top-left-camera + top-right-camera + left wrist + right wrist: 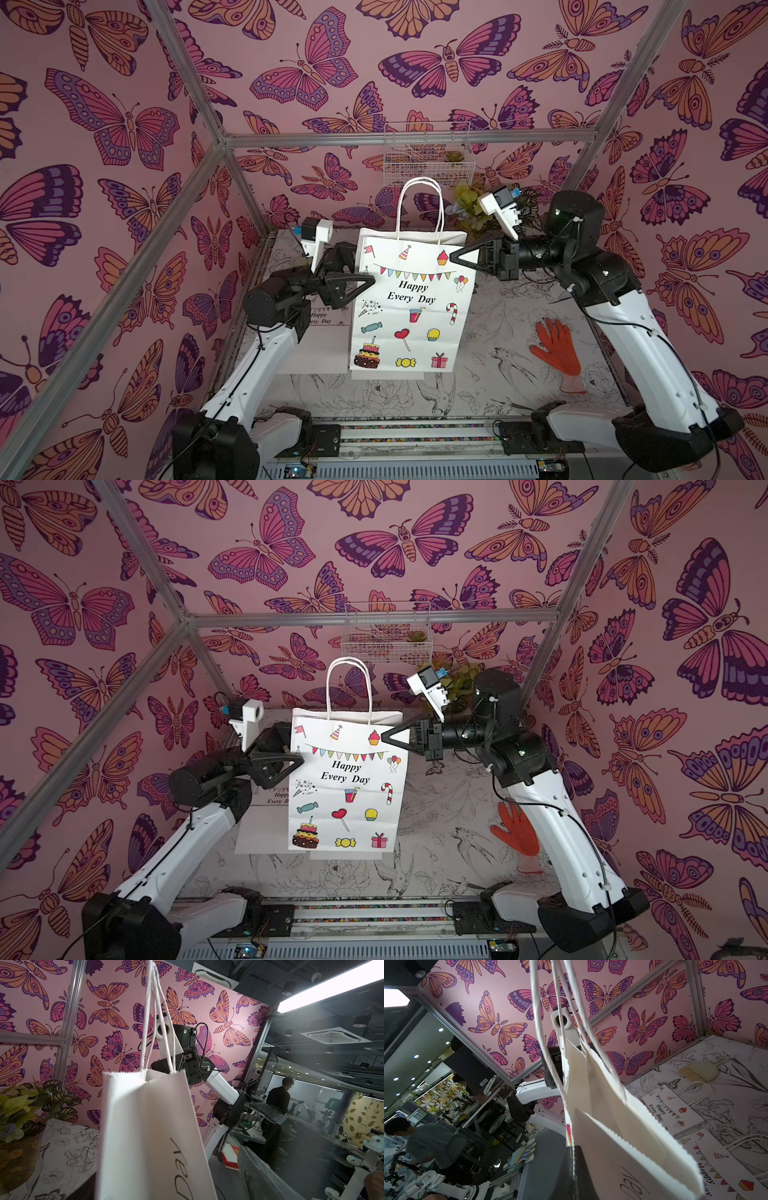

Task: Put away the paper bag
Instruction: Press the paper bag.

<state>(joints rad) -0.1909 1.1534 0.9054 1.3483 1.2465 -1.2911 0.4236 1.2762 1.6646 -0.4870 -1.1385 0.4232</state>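
The white paper bag [409, 307] printed "Happy Every Day" hangs upright above the table, handles up, in both top views [345, 787]. My right gripper [452, 256] is shut on its upper right edge; in the right wrist view the jaws [573, 1159] pinch the serrated paper rim. My left gripper [368, 282] is open at the bag's left edge, one finger in front and the other hidden behind. In the left wrist view the bag [145, 1126] stands between the spread fingers [255, 1167], with a gap beside it.
Flat bags of the same print [320, 332] lie on the table under the left arm. An orange glove [555, 349] lies at the right. A wire basket [428, 166] hangs on the back wall above a potted plant [469, 203]. A brush [699, 1072] lies farther back.
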